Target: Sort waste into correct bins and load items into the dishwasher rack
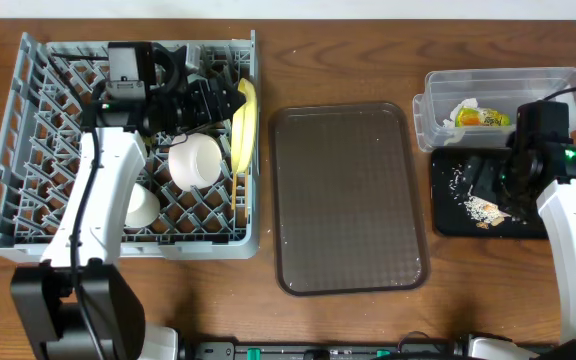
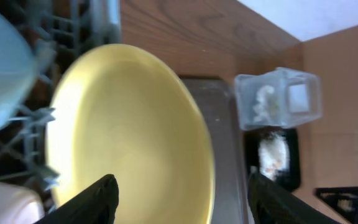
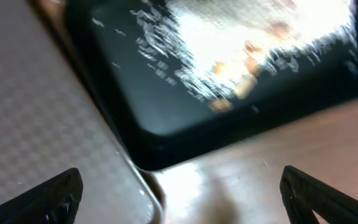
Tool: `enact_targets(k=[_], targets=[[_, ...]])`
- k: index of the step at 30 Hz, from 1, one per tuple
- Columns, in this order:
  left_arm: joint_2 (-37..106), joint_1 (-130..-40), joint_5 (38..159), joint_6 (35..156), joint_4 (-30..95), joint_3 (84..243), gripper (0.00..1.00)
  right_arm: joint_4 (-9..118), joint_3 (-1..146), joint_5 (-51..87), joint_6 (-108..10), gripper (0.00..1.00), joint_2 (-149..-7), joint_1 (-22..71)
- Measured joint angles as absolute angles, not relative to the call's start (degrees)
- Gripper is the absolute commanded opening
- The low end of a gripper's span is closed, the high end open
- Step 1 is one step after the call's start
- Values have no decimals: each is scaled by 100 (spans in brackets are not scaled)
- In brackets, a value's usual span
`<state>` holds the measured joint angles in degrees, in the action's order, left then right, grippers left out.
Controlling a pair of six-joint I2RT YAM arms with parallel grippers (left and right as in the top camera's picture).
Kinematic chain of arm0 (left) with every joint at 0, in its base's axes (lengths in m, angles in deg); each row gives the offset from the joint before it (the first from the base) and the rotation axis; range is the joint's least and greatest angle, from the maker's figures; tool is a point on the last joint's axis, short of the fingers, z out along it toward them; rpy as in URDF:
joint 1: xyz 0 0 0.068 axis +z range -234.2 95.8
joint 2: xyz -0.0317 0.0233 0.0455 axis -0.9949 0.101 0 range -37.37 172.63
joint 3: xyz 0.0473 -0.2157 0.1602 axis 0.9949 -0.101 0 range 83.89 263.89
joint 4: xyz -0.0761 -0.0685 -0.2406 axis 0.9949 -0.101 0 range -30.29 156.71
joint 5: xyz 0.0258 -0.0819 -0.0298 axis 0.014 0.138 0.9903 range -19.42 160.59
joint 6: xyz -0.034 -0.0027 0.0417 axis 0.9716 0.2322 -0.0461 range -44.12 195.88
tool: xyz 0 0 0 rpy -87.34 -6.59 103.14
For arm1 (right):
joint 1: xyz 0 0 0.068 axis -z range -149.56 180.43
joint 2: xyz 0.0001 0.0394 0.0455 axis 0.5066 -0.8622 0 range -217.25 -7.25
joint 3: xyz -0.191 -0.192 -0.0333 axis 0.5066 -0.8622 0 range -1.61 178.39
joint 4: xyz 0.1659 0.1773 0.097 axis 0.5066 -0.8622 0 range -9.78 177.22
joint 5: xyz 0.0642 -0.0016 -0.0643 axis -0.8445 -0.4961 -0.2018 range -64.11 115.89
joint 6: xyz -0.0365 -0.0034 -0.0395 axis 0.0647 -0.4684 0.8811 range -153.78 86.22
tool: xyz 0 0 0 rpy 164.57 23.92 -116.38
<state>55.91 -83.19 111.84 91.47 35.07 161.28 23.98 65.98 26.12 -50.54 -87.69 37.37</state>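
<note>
Left gripper [image 2: 182, 183] spread; smooth round yellow plate [image 2: 129, 130] in grey pegged rack [image 1: 188, 246].

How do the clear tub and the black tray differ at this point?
The clear tub is transparent with tall walls; the black tray is opaque and shallow. The tub holds the wrapper; the tray holds rice crumbs. Both are rectangular and sit side by side.
</note>
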Motion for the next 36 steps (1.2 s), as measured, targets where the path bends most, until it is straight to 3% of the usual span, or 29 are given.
enact_targets(k=[9, 15, 25, 36], targets=[[4762, -8362, 8611, 8972, 2065, 16130, 85, 3985, 6598, 1272, -4000, 99, -8769, 3431], [4765, -8356, 7079, 9090, 552, 16121, 87, 3714, 6598, 1091, -3423, 99, -8769, 3165], [4220, -8358, 6568, 9038, -123, 16005, 88, 2780, 6591, 1309, -3364, 99, -8684, 3202], [540, -8358, 6786, 8430, 1171, 14633, 89, 4050, 5470, 1497, -3445, 99, -6151, 3202]])
